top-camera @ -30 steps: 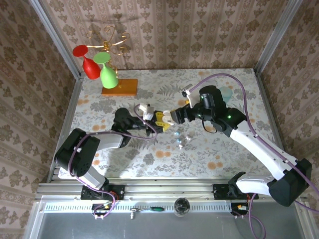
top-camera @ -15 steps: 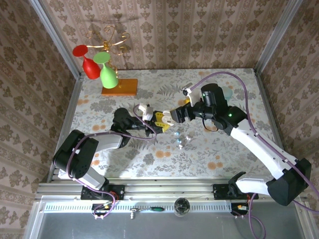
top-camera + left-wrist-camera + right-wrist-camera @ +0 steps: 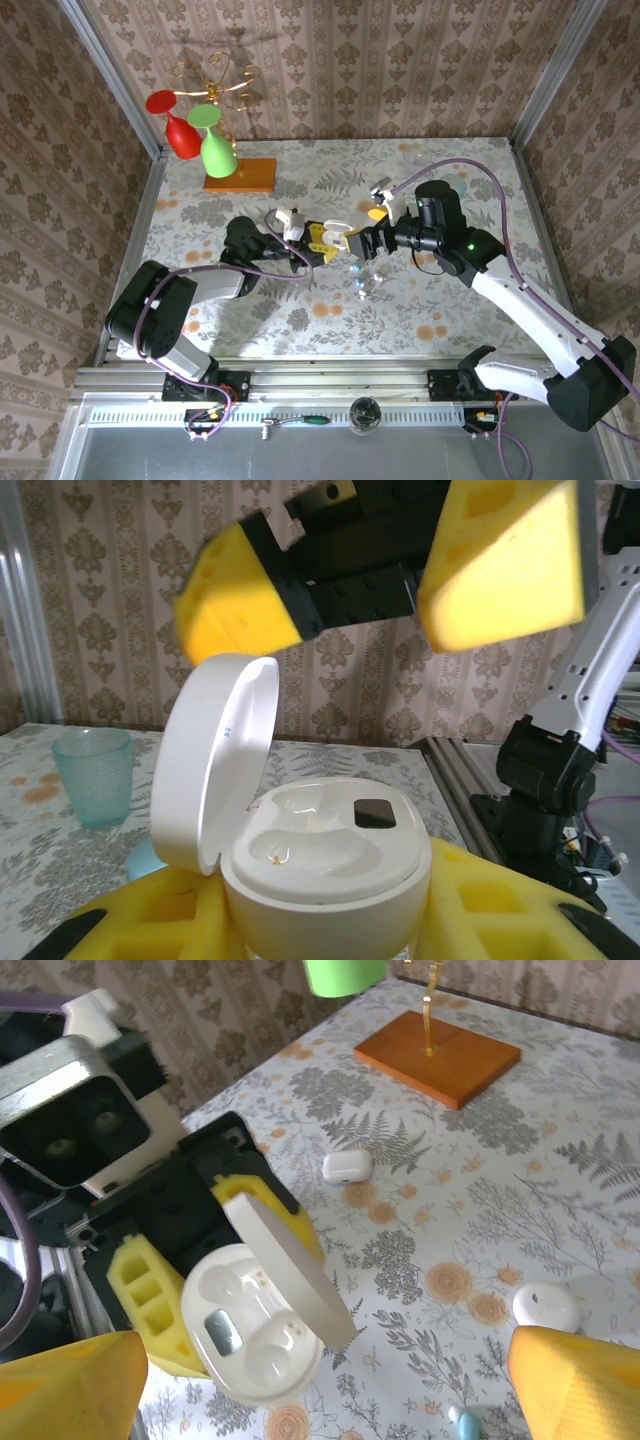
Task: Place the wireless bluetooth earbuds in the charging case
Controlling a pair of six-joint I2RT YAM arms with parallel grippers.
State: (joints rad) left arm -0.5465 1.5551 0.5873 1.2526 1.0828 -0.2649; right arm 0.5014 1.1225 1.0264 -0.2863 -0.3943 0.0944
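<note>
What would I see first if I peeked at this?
Probably the white charging case, its lid flipped open, pinched by the left gripper over the middle of the table. The right gripper hangs wide open just above it. At the far left corner, a red glass and a green glass stand out brightly.
</note>
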